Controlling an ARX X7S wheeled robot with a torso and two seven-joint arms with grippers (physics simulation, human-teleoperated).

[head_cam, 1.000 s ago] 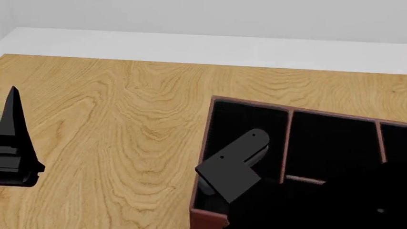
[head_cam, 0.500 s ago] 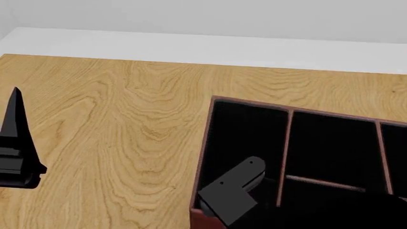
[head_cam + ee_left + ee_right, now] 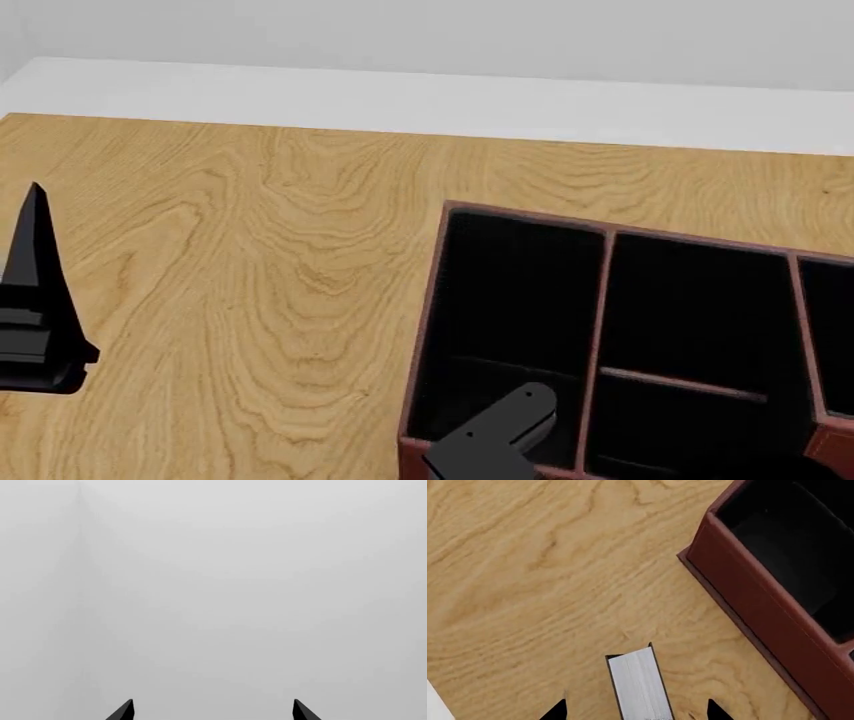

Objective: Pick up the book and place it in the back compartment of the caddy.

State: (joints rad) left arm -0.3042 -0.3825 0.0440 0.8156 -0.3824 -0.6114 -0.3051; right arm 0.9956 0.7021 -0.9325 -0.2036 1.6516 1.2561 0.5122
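Observation:
The book [image 3: 639, 685] shows its white page edge with thin black covers, over the wooden table. It sits between the fingertips of my right gripper [image 3: 635, 711], which is open, with a gap of table showing on each side of the book. The red-brown caddy [image 3: 760, 600] with its black interior lies just beside it. In the head view the caddy [image 3: 438, 300] is at the lower right and the book is out of view. A grey link of my right arm [image 3: 497, 442] hangs over the caddy's near left corner. My left gripper [image 3: 34, 290] is at the far left, open and empty.
The wooden table [image 3: 267, 250] stretches left of the caddy and behind it to a white wall. Thin red dividers [image 3: 598, 300] split the caddy into compartments. The left wrist view shows only blank grey beyond the left gripper [image 3: 212, 711].
In the head view my right arm's grey link has slid from over the caddy's left compartment towards the near edge of the view. The left gripper has barely moved.

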